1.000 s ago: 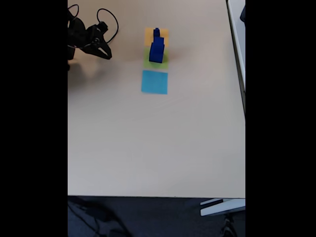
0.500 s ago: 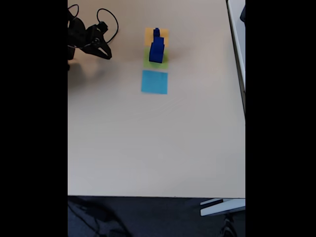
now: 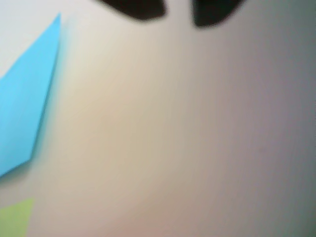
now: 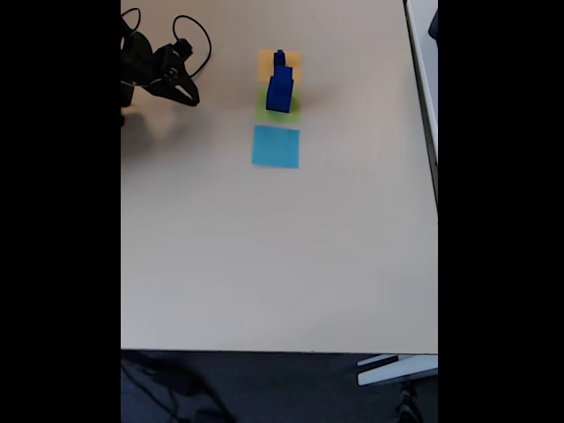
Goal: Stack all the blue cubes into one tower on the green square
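Observation:
In the fixed view a tower of blue cubes (image 4: 279, 86) stands on the green square (image 4: 292, 114), leaning a little and overlapping the orange-yellow patch behind it. My gripper (image 4: 187, 99) hangs at the table's upper left, well to the left of the tower and apart from it. In the wrist view my gripper (image 3: 177, 9) shows as two dark blurred fingertips at the top edge, with bare table between them and nothing held. That view also catches a corner of the green square (image 3: 15, 218) at the bottom left.
A light-blue square patch (image 4: 276, 146) (image 3: 23, 113) lies just in front of the green one, and an orange-yellow patch (image 4: 267, 61) lies behind it. Black cables (image 4: 196, 31) loop by the arm. The table's front edge (image 4: 278, 351) runs across the lower frame.

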Action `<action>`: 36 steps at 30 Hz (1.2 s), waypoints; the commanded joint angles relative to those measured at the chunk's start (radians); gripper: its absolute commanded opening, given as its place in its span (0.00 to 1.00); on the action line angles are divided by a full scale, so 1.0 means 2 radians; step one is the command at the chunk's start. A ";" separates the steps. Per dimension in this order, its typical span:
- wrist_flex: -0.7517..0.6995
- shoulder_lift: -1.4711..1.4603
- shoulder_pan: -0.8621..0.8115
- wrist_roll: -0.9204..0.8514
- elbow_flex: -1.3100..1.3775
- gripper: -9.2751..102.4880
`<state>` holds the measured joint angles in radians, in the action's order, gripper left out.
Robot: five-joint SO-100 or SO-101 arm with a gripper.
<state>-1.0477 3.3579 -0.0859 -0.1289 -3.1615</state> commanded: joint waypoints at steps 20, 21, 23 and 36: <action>0.009 0.012 0.001 0.001 -0.002 0.08; 0.010 0.012 0.001 0.005 -0.002 0.08; 0.010 0.012 0.000 0.019 -0.002 0.08; 0.010 0.010 0.056 0.034 0.093 0.08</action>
<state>-1.0477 3.3579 -0.0031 -0.0675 -3.0710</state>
